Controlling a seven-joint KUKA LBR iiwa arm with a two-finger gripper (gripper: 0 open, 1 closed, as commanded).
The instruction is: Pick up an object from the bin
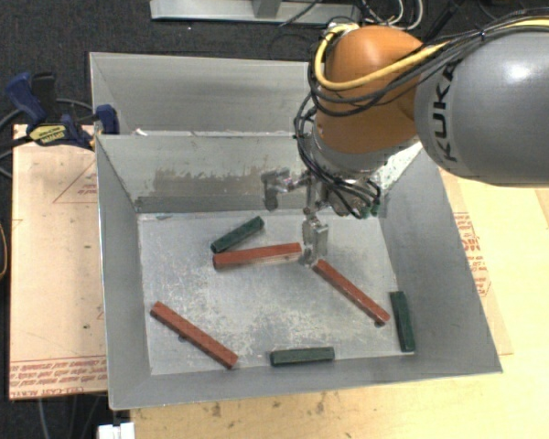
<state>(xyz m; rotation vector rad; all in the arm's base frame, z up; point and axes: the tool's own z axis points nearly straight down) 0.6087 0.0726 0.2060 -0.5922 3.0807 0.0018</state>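
In the scuffed grey metal bin [119, 263], the gripper [313, 245] stands at the right end of a slim, flat red-brown bar [256, 257] lying mid-floor, between a dark green bar [237, 234] and a second red-brown bar [350, 293]; whether it clasps anything cannot be told.

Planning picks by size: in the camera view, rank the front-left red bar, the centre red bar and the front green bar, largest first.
1. front-left red bar, largest
2. centre red bar, barely shorter, nearly alike
3. front green bar, clearly smallest
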